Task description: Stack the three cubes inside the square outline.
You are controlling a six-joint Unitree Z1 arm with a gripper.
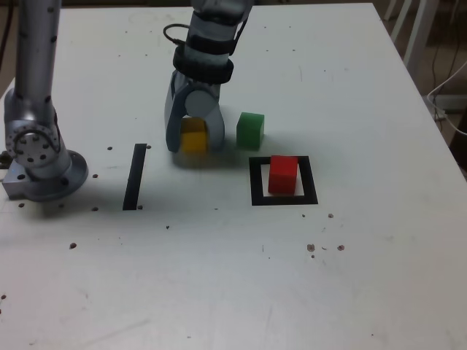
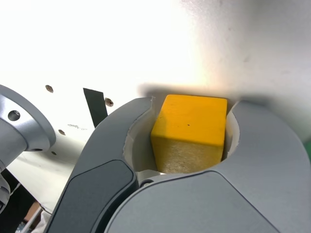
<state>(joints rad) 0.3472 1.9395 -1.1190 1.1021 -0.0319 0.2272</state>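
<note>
The end effector point(image 1: 193, 138) stands clamped around the yellow cube point(image 1: 193, 136) on the bench point(image 1: 365, 277), and the red cube point(image 1: 282, 174) inside the square outline point(image 1: 255, 182) lies toward the exterior view's lower right, beyond the green cube point(image 1: 250, 130).

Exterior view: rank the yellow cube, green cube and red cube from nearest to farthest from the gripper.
1. Yellow cube: between the jaws of the gripper.
2. Green cube: just to the exterior view's right of the gripper.
3. Red cube: farther right, inside the square outline.
</note>
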